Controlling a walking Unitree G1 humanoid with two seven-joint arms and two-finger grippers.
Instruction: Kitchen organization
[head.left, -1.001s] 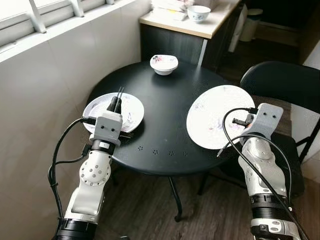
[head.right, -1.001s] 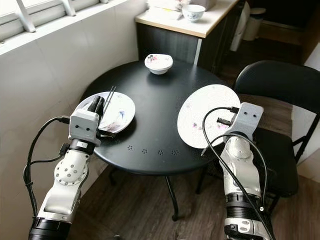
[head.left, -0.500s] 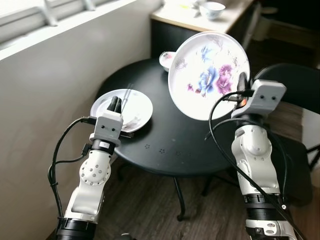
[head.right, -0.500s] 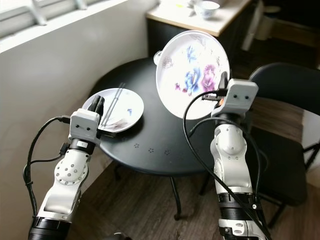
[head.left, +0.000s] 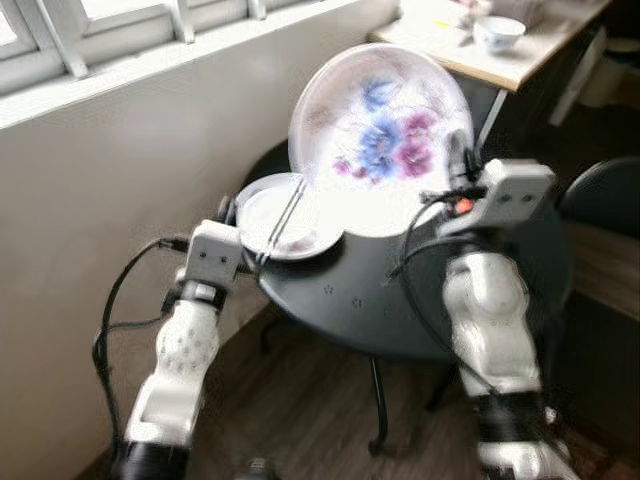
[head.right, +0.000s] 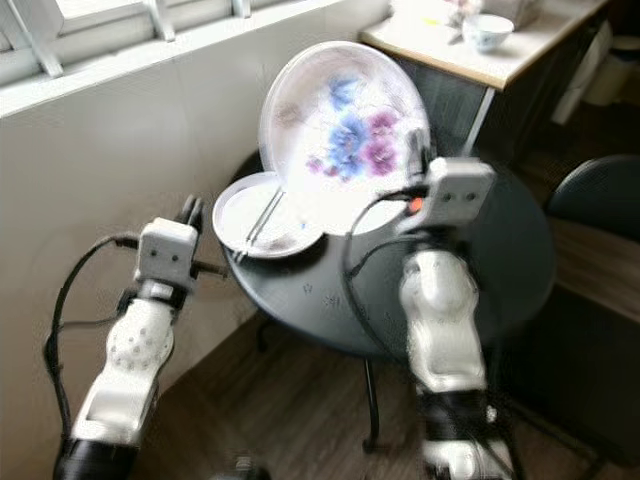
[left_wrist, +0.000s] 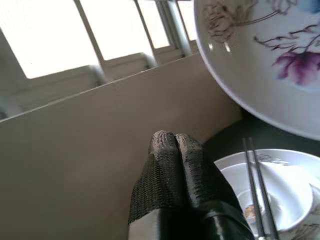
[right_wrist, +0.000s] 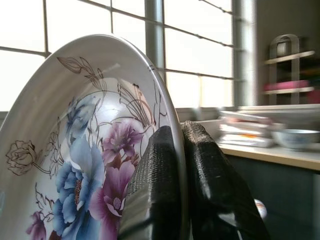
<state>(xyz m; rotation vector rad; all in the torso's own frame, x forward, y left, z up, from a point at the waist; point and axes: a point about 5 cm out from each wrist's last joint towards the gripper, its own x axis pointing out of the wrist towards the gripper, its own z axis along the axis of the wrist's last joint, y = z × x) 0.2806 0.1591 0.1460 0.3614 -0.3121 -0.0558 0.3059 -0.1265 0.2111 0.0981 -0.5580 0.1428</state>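
My right gripper (head.left: 460, 160) is shut on the rim of a large white plate (head.left: 380, 125) with blue and purple flowers, holding it upright above the round black table (head.left: 400, 300). In the right wrist view the two fingers (right_wrist: 155, 170) clamp the plate's edge (right_wrist: 90, 150) between them. A smaller white plate (head.left: 290, 218) with a pair of chopsticks (head.left: 284, 215) across it lies on the table's left side. My left gripper (head.left: 229, 208) hovers just off that plate's near-left rim, shut on nothing, as the left wrist view (left_wrist: 175, 140) shows.
A white wall and window sill (head.left: 150, 60) run close along the left. Behind the table stands a counter (head.left: 480, 55) with a small bowl (head.left: 497, 30). A black chair (head.left: 605, 200) is at the right. Wooden floor (head.left: 300, 420) lies below.
The right arm lifted the flowered plate off the table and stood it upright, then carried it left. The camera has swung and the eye views are blurred. The left gripper stays by the small plate.
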